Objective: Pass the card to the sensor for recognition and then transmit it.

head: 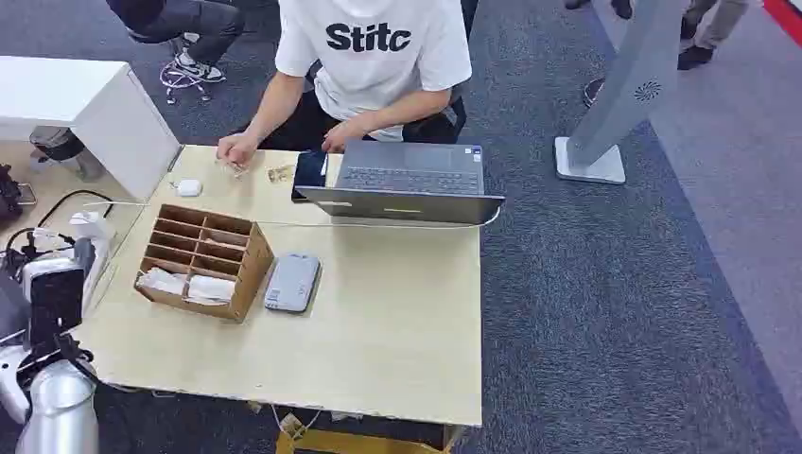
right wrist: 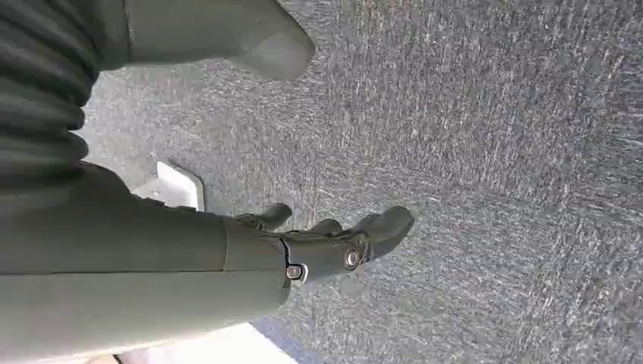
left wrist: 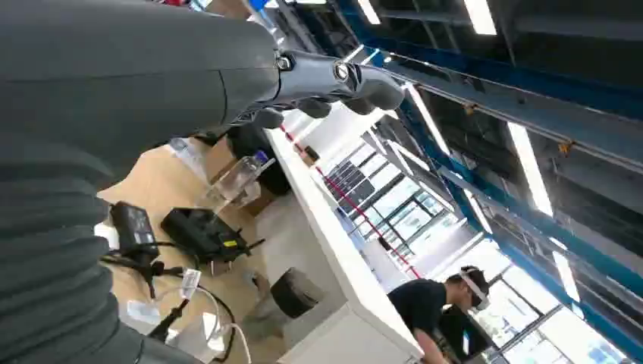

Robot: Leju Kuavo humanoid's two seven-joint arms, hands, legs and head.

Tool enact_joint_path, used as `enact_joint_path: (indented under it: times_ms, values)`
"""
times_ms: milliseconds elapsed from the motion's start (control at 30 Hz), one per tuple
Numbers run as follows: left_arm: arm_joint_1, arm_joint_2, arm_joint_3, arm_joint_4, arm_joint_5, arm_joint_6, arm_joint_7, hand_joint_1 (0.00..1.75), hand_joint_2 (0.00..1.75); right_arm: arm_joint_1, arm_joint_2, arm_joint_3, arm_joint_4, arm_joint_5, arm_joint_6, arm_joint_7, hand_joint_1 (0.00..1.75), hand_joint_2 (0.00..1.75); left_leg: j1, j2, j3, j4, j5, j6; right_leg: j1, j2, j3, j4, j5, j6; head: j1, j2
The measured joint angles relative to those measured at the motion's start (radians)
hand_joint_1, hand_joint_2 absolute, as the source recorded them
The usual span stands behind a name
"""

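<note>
A pale wood-grain table [head: 397, 331] carries a brown slotted box [head: 203, 257] with white cards [head: 210, 287] lying flat in its near slots, long sides across the box. Just beside the box lies the sensor [head: 292, 282], a grey rounded slab whose long axis runs toward the open laptop [head: 407, 184]. A person [head: 369, 57] sits behind it. The left wrist view shows the left hand [left wrist: 334, 80] raised against ceiling lights, dark fingers loosely apart, holding nothing. The right wrist view has the right hand [right wrist: 334, 243] over coarse grey carpet [right wrist: 493, 152], fingers spread and empty.
</note>
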Motion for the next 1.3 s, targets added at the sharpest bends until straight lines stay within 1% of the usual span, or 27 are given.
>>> enact_joint_path:
  times_ms: [233,533,700,733,767,800,900,1033,1100,1167,1300]
  values:
    - [-0.078,0.097,-0.084,0.078,-0.207,0.006,0.099,0.00,1.75,-0.006,0.006,-0.006,0.000,0.020,0.016,0.003,0.00,1.75,0.000,0.000,0.000,0.000,0.000,0.000,0.000,0.000,0.000,0.000,0.000,0.000,0.000,0.000]
    - [-0.154,0.202,-0.199,0.151,-0.468,0.011,0.221,0.00,1.75,-0.011,0.012,-0.006,0.000,0.052,0.037,0.009,0.00,1.75,0.000,0.000,0.000,0.000,0.000,0.000,0.000,0.001,0.000,0.000,0.000,0.000,0.000,0.000]
    - [-0.182,0.275,-0.294,0.174,-0.601,0.013,0.305,0.00,1.75,-0.014,0.015,-0.006,0.000,0.073,0.045,0.013,0.00,1.75,0.000,0.000,0.000,0.000,0.000,0.000,0.000,0.001,0.000,0.000,0.000,0.000,0.000,0.000]
    - [-0.186,0.289,-0.314,0.177,-0.625,0.014,0.321,0.33,1.75,-0.014,0.015,-0.006,0.000,0.077,0.047,0.015,0.00,1.75,0.000,0.000,0.000,0.000,0.000,0.000,0.000,0.001,-0.001,0.000,0.000,0.000,0.000,0.000]
    - [-0.190,0.302,-0.334,0.180,-0.645,0.015,0.341,1.10,1.75,-0.015,0.016,-0.006,0.000,0.084,0.049,0.018,0.00,1.75,0.000,0.000,0.000,0.000,0.000,0.000,0.000,0.001,0.000,0.000,0.000,0.000,0.000,0.000]
    - [-0.194,0.314,-0.353,0.183,-0.667,0.015,0.360,1.75,1.75,-0.015,0.016,-0.006,0.000,0.088,0.051,0.018,0.00,1.75,0.000,0.000,0.000,0.000,0.000,0.000,0.000,0.001,0.000,0.001,0.000,0.000,0.000,0.000]
    - [-0.198,0.347,-0.392,0.186,-0.730,0.014,0.409,1.75,1.75,-0.015,0.016,-0.006,0.000,0.105,0.058,0.021,0.00,1.75,0.000,0.001,0.000,0.000,0.000,0.000,0.000,0.002,-0.001,0.001,0.000,0.000,0.000,0.000]
    - [-0.217,0.396,-0.477,0.202,-0.821,0.014,0.472,1.75,1.75,-0.018,0.017,-0.006,0.000,0.126,0.066,0.028,0.00,1.75,0.000,0.001,0.000,0.000,0.000,0.000,0.000,0.001,-0.001,0.001,0.000,0.000,0.000,0.000]
    - [-0.219,0.412,-0.507,0.210,-0.869,0.014,0.504,1.75,1.75,-0.018,0.019,-0.006,0.000,0.138,0.070,0.029,0.00,1.75,0.000,0.001,0.000,0.000,0.000,0.000,0.000,0.002,-0.001,0.001,0.000,0.000,0.000,0.000]
    - [-0.219,0.417,-0.520,0.218,-0.894,0.014,0.514,1.75,1.75,-0.018,0.020,-0.006,0.000,0.146,0.075,0.031,0.00,1.75,0.000,0.001,0.000,0.000,0.000,0.000,0.000,0.002,-0.001,0.001,0.000,0.000,0.000,0.000]
    - [-0.219,0.422,-0.534,0.229,-0.896,0.015,0.514,1.75,1.75,-0.020,0.022,-0.006,0.000,0.150,0.076,0.031,0.00,1.75,0.000,0.001,0.000,0.000,0.000,0.000,0.000,0.002,-0.001,0.001,0.000,0.000,0.000,0.000]
